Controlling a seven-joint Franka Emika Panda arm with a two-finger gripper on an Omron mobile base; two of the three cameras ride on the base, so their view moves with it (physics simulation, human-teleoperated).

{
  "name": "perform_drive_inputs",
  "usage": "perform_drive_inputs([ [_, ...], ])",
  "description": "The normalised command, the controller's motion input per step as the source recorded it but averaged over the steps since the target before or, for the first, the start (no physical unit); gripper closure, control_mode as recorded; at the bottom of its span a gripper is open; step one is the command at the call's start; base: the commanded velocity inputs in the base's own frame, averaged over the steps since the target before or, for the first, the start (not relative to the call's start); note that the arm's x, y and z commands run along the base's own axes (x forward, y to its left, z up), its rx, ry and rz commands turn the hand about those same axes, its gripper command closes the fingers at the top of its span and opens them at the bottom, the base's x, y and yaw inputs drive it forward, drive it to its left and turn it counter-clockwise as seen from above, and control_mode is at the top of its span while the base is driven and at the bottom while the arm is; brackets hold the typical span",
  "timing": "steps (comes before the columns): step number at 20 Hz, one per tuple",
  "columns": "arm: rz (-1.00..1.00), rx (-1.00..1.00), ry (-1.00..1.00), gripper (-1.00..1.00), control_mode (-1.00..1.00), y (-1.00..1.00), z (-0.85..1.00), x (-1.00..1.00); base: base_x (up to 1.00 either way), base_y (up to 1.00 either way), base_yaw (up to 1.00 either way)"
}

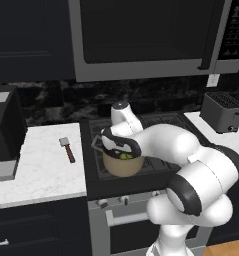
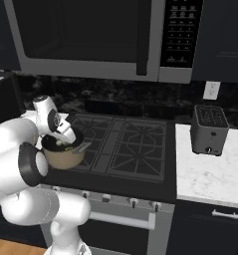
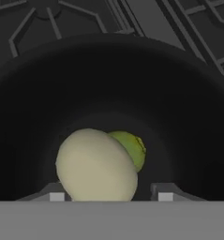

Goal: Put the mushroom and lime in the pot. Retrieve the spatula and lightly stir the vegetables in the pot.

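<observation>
The tan pot [image 1: 123, 169] stands on the stove's front left burner, seen also from the other side [image 2: 60, 158]. My gripper [image 3: 111, 197] hangs just over the pot's mouth, pointing down into its dark inside [image 3: 188, 117]. The pale mushroom [image 3: 97, 168] is in the air above the pot's bottom between my widely spread fingertips, with the yellow-green lime [image 3: 132, 147] lying below it. A bit of the lime [image 1: 125, 156] shows over the rim. The gripper is open. The spatula [image 1: 67, 149] lies on the white counter left of the stove, grey blade away from me.
A microwave [image 1: 141, 35] hangs above the stove. A black appliance [image 1: 3, 125] stands on the left counter, left of the spatula. A grey toaster [image 2: 209, 129] sits on the right counter. The stove grates [image 2: 125, 142] right of the pot are bare.
</observation>
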Motion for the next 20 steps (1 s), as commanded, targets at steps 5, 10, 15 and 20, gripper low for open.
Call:
perform_drive_inputs([
  [5,0.00,0.00,-0.02,-1.00,-1.00,-0.01,0.24,0.00,0.00,0.00,0.00],
  [10,0.00,0.00,-0.01,-1.00,-1.00,0.00,0.26,0.00,0.00,0.00,0.00],
  [15,0.00,0.00,0.00,-1.00,-1.00,0.00,0.05,0.19,0.00,0.00,0.00],
  [20,0.00,0.04,0.09,-1.00,-1.00,-0.11,-0.04,0.66,0.00,0.00,0.00],
])
